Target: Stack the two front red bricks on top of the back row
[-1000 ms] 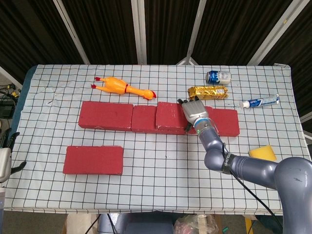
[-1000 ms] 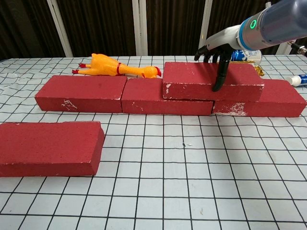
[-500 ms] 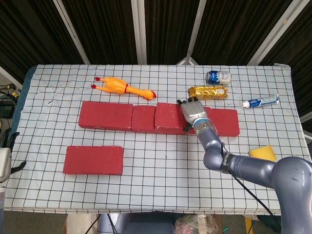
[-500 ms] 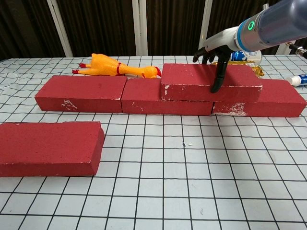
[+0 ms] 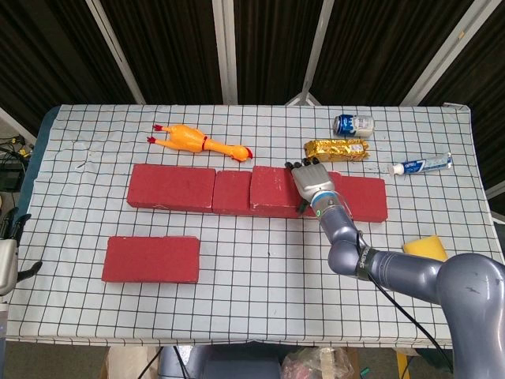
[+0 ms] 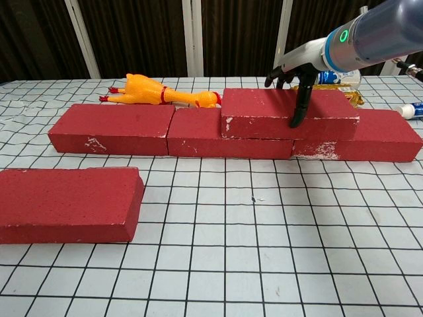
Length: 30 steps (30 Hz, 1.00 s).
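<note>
On top of the stacked brick (image 6: 289, 113) the right hand (image 6: 296, 71) grips, fingers at its far edge and thumb (image 6: 300, 109) down its front face. That brick sits on the back row (image 6: 198, 131), over its middle and right bricks. Well in front of the row's left end, the second front brick (image 6: 66, 205) lies on the desk (image 6: 264, 251). The left hand (image 5: 6, 264) shows at the left edge of the head view, open and empty.

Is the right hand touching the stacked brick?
Touching. In the chest view the right hand lies over the stacked brick, with one finger down its front face and no gap showing.
</note>
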{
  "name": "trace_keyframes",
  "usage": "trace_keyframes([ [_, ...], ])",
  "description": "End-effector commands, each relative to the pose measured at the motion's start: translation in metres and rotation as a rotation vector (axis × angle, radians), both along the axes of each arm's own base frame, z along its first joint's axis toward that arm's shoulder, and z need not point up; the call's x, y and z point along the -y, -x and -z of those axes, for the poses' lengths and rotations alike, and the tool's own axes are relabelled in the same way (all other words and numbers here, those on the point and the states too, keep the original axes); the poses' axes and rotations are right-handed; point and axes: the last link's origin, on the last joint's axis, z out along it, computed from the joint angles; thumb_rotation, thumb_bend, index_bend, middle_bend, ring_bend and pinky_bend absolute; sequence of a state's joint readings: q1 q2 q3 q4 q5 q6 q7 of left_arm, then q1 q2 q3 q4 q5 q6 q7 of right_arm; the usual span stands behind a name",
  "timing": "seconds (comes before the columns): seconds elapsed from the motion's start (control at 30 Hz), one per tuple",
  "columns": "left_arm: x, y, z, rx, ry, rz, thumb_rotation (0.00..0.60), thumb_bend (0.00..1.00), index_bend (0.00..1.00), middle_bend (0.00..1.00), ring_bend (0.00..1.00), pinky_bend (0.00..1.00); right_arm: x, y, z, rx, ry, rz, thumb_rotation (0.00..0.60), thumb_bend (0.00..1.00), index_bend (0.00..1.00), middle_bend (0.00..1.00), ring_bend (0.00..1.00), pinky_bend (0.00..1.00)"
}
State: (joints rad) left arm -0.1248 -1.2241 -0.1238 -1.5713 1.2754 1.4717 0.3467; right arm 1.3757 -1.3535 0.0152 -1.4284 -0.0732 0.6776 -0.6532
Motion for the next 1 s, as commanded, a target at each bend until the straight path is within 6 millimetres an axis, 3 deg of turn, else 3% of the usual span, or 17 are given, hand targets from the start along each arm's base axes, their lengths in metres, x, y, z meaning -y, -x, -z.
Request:
trace_keyframes([
  [0.03, 0.0, 0.0, 0.0, 0.0, -0.001, 0.0, 0.6, 0.0, 0.17, 0.06, 0.0, 0.11, 0.0, 0.0, 0.0, 0.0, -0.002, 0.0, 0.6, 0.17, 0.09, 0.09, 0.0, 0.0],
  [0.27, 0.0, 0.0, 0.0, 0.0, 0.0, -0.002, 0.6, 0.0, 0.17, 0.06, 0.0, 0.11, -0.001, -0.002, -0.002, 0.0, -0.009, 0.001, 0.6, 0.17, 0.09, 0.0, 0.0, 0.0],
  [0.5, 0.0, 0.001, -0.001, 0.001, -0.003, -0.002, 0.6, 0.0, 0.17, 0.06, 0.0, 0.11, -0.003, -0.004, -0.01, 0.019, -0.006, 0.008, 0.6, 0.17, 0.09, 0.0, 0.0, 0.0],
  [0.77, -0.002, 0.0, 0.002, 0.003, 0.017, 0.003, 0.6, 0.0, 0.16, 0.05, 0.0, 0.11, -0.022, -0.004, -0.064, 0.086, 0.063, -0.02, 0.6, 0.17, 0.08, 0.0, 0.0, 0.0],
  [1.0, 0.001, -0.003, 0.002, 0.028, 0.024, 0.023, 0.6, 0.0, 0.14, 0.01, 0.0, 0.11, -0.075, 0.04, -0.118, 0.105, 0.161, -0.058, 0.6, 0.17, 0.05, 0.0, 0.0, 0.0],
])
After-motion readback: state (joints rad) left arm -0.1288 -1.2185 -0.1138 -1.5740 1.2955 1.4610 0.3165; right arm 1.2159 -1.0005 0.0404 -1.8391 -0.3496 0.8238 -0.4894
